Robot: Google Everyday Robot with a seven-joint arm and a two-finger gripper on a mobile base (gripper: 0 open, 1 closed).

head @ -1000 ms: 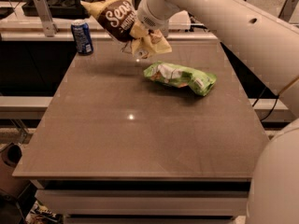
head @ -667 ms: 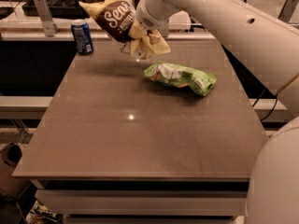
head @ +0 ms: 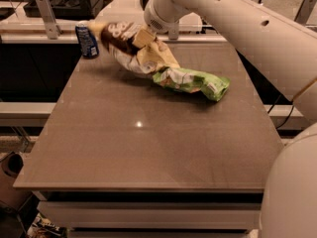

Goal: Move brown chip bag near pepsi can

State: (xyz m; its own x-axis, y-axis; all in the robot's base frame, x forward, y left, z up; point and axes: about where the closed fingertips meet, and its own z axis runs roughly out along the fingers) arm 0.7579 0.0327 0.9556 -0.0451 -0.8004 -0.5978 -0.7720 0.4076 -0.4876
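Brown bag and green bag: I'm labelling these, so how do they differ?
The brown bag is dark brown with cream edges; the green bag is bright green. The brown bag looks larger than the green bag. The brown bag is at the gripper, beside the can; the green bag lies on the table, away from the can. Both are crinkled.

Green chip bag (head: pixel 192 81) (crumpled) on table (head: pixel 148 152)

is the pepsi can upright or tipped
Upright: the can stands on its base, silver top up. The gripper is at the brown bag beside it.
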